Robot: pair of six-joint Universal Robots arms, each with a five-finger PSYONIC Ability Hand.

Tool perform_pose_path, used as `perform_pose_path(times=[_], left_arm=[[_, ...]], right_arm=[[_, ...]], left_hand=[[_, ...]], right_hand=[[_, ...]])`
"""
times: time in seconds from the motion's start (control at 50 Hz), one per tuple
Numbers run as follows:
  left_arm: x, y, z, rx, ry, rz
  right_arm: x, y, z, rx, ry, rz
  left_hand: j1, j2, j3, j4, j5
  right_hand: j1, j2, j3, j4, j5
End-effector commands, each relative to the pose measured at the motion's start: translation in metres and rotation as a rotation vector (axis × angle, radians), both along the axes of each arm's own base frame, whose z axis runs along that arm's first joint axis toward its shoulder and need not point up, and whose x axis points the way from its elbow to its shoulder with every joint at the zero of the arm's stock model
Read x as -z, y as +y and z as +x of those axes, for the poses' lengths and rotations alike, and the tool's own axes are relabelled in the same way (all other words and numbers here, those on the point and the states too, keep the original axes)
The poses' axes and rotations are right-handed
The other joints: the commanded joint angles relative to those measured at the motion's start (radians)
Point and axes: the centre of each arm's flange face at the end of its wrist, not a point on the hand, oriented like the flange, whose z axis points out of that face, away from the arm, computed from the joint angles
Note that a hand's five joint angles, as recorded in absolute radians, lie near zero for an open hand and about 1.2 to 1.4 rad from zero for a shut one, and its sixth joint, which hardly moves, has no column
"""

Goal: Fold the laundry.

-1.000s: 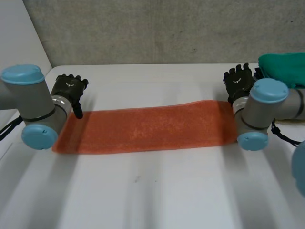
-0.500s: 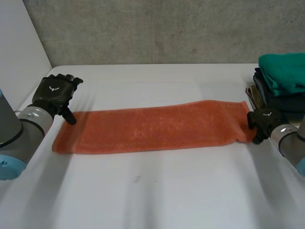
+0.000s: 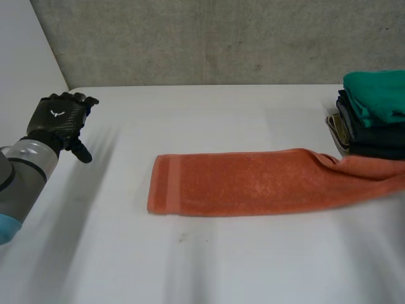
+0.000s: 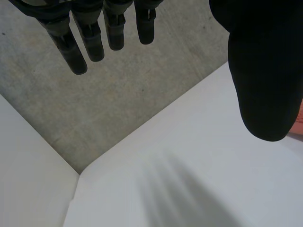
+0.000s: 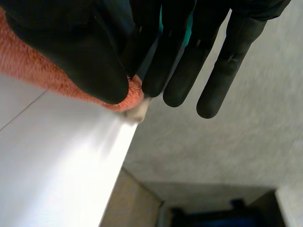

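Head view shows the orange towel [image 3: 253,182] dragged rightward along the table [image 3: 190,266], its end pinched by the right robot hand [image 5: 85,61] while the left robot hand [image 3: 57,120], now free, hangs open, probably repositioning before folding.

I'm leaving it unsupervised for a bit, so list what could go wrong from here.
1. The right hand pinches one end of the towel right at the edge of the table; a further pull could take the towel over the side.
2. The towel passes close by the foot of the stack of folded clothes and may snag or upset it.
3. The left hand is open, away from the towel, so the other end lies free and may bunch.
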Motion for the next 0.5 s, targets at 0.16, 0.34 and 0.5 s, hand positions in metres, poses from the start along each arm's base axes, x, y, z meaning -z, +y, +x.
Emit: perform_pose_path(times=[0.16, 0.34, 0.5], left_arm=[[-0.004, 0.007, 0.000, 0.010, 0.057, 0.021], [0.004, 0.017, -0.005, 0.030, 0.050, 0.052], [0.008, 0.023, -0.014, 0.057, 0.045, 0.063]], right_arm=[[-0.040, 0.102, 0.257, -0.888, 0.007, -0.413], [0.038, 0.212, 0.358, -1.357, 0.029, -0.274], [0.044, 0.210, 0.362, -1.237, 0.071, -0.081]], left_hand=[[-0.015, -0.034, -0.041, -0.032, -0.050], [-0.015, -0.034, -0.041, -0.032, -0.050], [-0.015, -0.034, -0.041, -0.032, -0.050]], right_hand=[[0.276, 0.218, 0.211, 0.198, 0.227], [0.276, 0.218, 0.211, 0.198, 0.227], [-0.946, -1.004, -1.011, -1.024, -0.995]])
